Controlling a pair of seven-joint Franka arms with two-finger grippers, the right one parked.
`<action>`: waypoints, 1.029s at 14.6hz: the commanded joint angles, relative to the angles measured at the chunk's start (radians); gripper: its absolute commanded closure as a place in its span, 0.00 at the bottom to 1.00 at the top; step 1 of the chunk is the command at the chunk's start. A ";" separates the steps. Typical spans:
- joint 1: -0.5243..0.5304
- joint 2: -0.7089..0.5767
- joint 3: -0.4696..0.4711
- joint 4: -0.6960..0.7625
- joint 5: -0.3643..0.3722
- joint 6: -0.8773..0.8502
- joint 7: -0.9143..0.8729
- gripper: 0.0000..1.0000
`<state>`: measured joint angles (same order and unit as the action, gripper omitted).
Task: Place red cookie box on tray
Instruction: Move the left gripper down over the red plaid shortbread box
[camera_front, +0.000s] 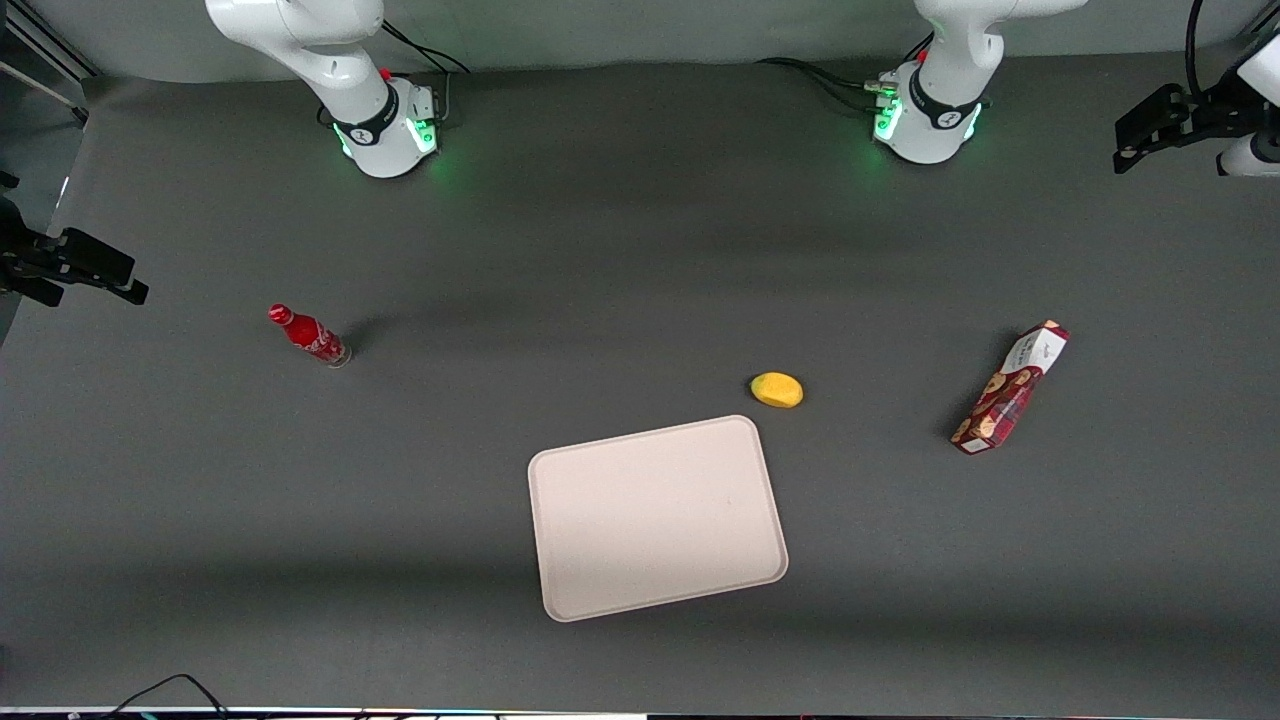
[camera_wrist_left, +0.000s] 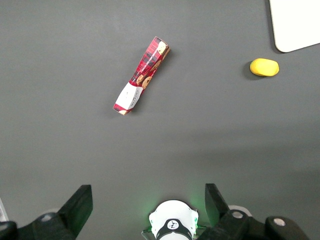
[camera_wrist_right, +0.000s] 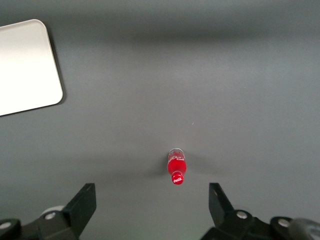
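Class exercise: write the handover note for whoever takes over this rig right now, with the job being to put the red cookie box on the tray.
Pincer: open, holding nothing, raised well above the table, at the working arm's end.
Red cookie box: lying on the table toward the working arm's end, untouched.
Tray: mid-table, nearer the front camera, nothing on it.
Also present: a yellow object beside the tray's corner, and a red bottle toward the parked arm's end.
Done: nothing yet.
Left: descend, grasp the box, carry it across, set it on the tray.
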<state>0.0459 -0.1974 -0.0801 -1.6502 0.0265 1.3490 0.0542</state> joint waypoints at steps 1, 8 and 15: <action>-0.015 0.024 0.007 0.027 -0.003 -0.002 0.003 0.00; -0.012 0.093 0.013 0.026 -0.033 0.022 -0.007 0.00; -0.004 0.335 0.074 -0.075 0.009 0.200 0.316 0.00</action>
<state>0.0459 0.0720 -0.0462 -1.6597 0.0191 1.4631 0.1942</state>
